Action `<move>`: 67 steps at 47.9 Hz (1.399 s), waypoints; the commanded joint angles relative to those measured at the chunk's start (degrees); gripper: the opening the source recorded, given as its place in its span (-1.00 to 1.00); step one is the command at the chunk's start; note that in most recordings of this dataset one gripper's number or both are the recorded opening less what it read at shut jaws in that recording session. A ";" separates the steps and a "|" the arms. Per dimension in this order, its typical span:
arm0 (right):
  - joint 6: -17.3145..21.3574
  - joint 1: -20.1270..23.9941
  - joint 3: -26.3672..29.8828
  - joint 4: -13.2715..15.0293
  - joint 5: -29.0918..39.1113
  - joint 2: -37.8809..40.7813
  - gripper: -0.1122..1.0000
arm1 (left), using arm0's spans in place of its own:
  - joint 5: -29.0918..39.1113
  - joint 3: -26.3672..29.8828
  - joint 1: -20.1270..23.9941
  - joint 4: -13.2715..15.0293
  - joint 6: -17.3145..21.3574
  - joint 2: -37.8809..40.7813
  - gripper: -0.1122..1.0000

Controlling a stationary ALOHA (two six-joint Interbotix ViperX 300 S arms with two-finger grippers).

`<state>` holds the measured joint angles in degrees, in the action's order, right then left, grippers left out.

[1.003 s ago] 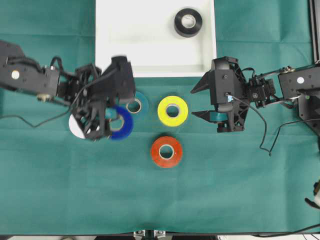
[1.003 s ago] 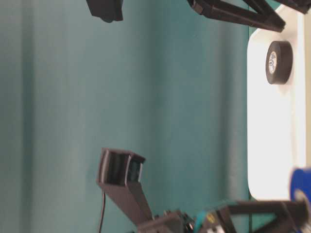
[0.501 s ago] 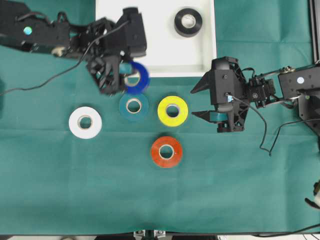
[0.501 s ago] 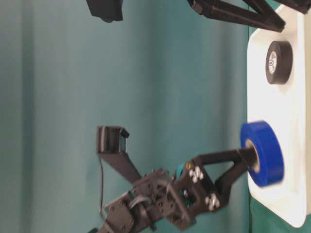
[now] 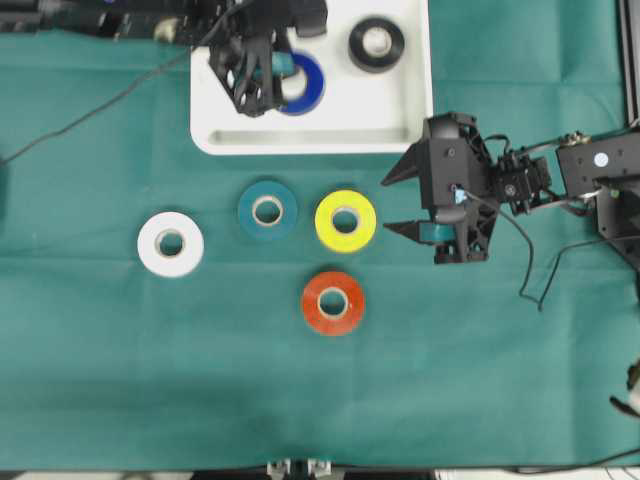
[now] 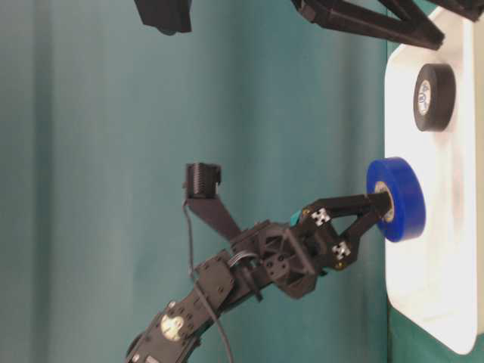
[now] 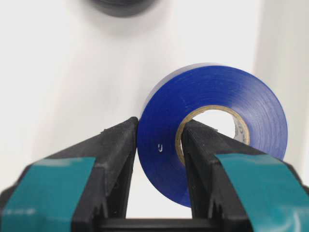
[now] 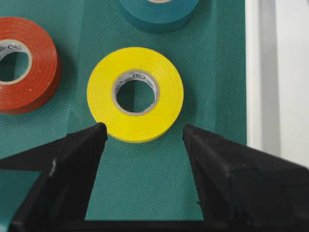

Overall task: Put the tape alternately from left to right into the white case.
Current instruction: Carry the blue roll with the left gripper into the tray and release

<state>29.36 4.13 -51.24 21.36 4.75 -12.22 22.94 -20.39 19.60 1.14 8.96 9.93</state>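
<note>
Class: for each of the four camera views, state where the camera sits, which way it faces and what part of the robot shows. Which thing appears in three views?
Overhead: above, looking down; both arms, white case.
Table-level: low, across the cloth; left gripper.
Left wrist: along its jaws, clamped on the blue roll.
Right wrist: down between open jaws at the yellow roll.
Shared: blue roll, all but right wrist.

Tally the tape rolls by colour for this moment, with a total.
Black roll: 1
Blue roll: 1
Teal roll: 1
Yellow roll: 1
Red-orange roll: 1
White roll: 1
Total: 6
</note>
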 commanded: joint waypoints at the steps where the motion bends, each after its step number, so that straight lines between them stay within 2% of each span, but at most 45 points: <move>1: 0.09 0.26 0.53 0.00 -0.53 -0.35 0.49 | -0.53 2.81 1.49 -0.09 0.79 0.00 -0.85; 21: 0.09 0.26 0.53 0.09 -0.53 -0.09 0.49 | -3.96 5.19 5.54 -0.09 2.29 3.69 -0.85; 34: 0.09 0.26 0.53 0.00 -1.05 0.00 0.49 | -4.57 6.50 6.24 -0.09 6.86 5.63 -0.85; 51: 0.09 0.26 0.53 0.00 -1.41 0.09 0.49 | -5.45 6.42 6.77 0.00 6.94 5.89 -0.83; 54: 0.09 0.26 0.53 0.00 -1.41 0.09 0.49 | -6.50 6.06 6.77 0.09 7.03 5.89 -0.70; 58: 0.09 0.26 0.53 0.00 -1.41 0.09 0.49 | -7.38 5.54 6.59 0.00 7.38 5.63 -0.41; 67: 0.09 0.26 0.53 0.00 -1.41 0.09 0.49 | -7.47 4.39 6.42 0.09 7.47 4.48 0.56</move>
<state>29.36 4.13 -51.24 21.36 3.78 -11.78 16.00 -16.26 26.02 1.05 16.52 16.96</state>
